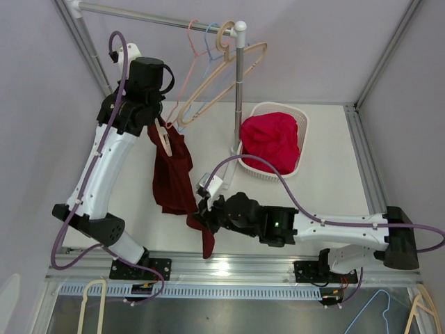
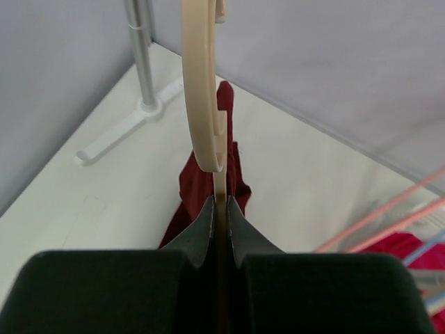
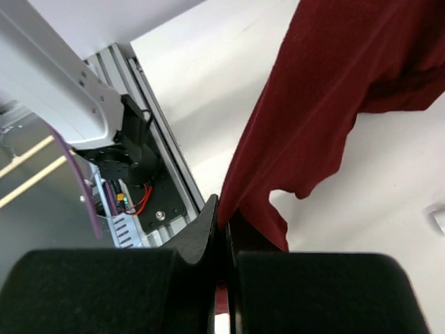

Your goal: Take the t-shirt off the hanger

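The right gripper [image 3: 222,211] is pressed together on a low corner of the dark red t-shirt [image 1: 174,174], close to the near edge of the table [image 1: 327,188]. The left gripper [image 2: 220,209] pinches the cream hanger [image 2: 201,83] high at the far left, and the shirt hangs from it between the two. The biggest risk, I judge, is a sideways pull dragging the hanger out of that thin grip. A lesser one is the neckline snagging on a hanger shoulder and stretching. The least is the small pinch of cloth slipping free.
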Available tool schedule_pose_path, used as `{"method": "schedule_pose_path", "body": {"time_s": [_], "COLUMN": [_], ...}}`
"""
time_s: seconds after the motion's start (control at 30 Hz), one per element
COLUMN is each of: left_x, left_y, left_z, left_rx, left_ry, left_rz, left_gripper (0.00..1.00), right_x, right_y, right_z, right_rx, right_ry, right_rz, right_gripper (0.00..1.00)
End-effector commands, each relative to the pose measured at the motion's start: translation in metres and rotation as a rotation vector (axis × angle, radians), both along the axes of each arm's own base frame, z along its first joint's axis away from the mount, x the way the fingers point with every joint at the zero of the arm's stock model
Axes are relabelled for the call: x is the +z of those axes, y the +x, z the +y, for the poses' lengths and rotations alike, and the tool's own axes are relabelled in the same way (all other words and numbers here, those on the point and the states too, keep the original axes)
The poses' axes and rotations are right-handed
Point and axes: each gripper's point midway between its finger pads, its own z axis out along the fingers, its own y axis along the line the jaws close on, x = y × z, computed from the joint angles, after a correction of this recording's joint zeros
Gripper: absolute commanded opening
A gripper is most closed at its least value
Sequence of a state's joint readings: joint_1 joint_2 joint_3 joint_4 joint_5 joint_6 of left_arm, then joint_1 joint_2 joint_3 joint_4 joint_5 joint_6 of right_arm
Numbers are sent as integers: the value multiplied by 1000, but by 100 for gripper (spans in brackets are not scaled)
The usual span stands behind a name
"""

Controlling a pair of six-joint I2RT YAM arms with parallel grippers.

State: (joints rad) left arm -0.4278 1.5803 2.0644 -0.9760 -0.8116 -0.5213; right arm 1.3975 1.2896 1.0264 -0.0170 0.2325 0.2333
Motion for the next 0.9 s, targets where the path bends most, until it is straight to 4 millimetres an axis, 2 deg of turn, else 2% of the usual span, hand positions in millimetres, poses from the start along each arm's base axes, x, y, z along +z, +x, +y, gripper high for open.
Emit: {"method": "schedule_pose_path", "body": {"time_s": [0.0, 0.03, 0.07, 0.1, 0.13, 0.17, 0.2, 0.23, 0.27, 0.3, 0.33, 0.37, 0.4, 0.43, 0.47, 0.5, 0.53, 0.57, 0.63, 0.67, 0.7, 0.73, 0.77, 0.8, 0.83, 0.87], "left_x": [36, 24, 16, 26, 14, 0, 1, 1, -18, -15, -5, -9, -11, -8, -11, -9, -7, -5, -6, -5, -6, -5, -5, -4, -2, -1], "left_y": [-17, -31, -40, -62, -76, -86, -110, -122, -131, -142, -163, -175, -185, -198, -210, -219, -224, -232, -239, -241, -241, -241, -241, -240, -240, -240], "left_z": [-15, -32, -38, -40, -53, -54, -52, -49, -47, -42, -30, -24, -18, -9, 1, 9, 15, 22, 34, 37, 41, 43, 45, 48, 51, 53], "left_rx": [-121, -204, -237, -276, -328, -344, -382, -401, -412, -420, -431, -437, -438, -440, -425, -416, -407, -403, -375, -370, -357, -350, -341, -324, -316, -306], "left_ry": [-128, -171, -182, -200, -190, -179, -206, -228, -224, -245, -270, -268, -267, -273, -258, -255, -251, -248, -218, -213, -198, -194, -188, -177, -171, -165], "left_rz": [-77, -15, 18, -5, 28, 58, 39, 31, 70, 52, 5, 24, 28, 14, 38, 34, 28, 18, 15, 6, 8, 5, 1, -11, -18, -24], "left_gripper": [1, 1, 1, 1, 1, 1, 1, 1, 1, 1, 1, 1, 1, 1, 1, 1, 1, 1, 1, 1, 1, 1, 1, 1, 1, 1], "right_x": [11, 14, 27, 29, 24, 25, 24, 21, 16, 19, 1, -14, -14, -22, -47, -58, -60, -87, -104, -105, -124, -132, -130, -153, -155, -165], "right_y": [11, 28, 36, 43, 53, 71, 79, 89, 104, 112, 120, 129, 134, 138, 142, 144, 148, 148, 149, 151, 153, 154, 157, 156, 160, 160], "right_z": [22, 23, 28, 32, 36, 35, 43, 44, 42, 47, 54, 52, 57, 59, 64, 66, 71, 73, 79, 82, 85, 87, 89, 86, 91, 86], "right_rx": [-17, -46, -51, -45, -56, -84, -78, -88, -112, -123, -124, -138, -143, -151, -152, -156, -159, -159, -157, -159, -162, -163, -166, -166, -171, -179], "right_ry": [44, 44, 67, 66, 53, 52, 50, 42, 30, 30, -4, -51, -54, -72, -125, -148, -153, -214, -255, -262, -301, -323, -338, -406, -406, -456], "right_rz": [-11, -21, -33, -43, -43, -42, -31, -22, -12, -7, 16, 41, 46, 57, 82, 97, 104, 139, 162, 170, 187, 191, 194, 210, 201, 213], "right_gripper": [0, 0, 0, 0, 0, 0, 0, 0, 0, 0, 0, 0, 0, 0, 0, 0, 0, 0, 0, 1, 3, 13, 21, 46, 69, 82]}}
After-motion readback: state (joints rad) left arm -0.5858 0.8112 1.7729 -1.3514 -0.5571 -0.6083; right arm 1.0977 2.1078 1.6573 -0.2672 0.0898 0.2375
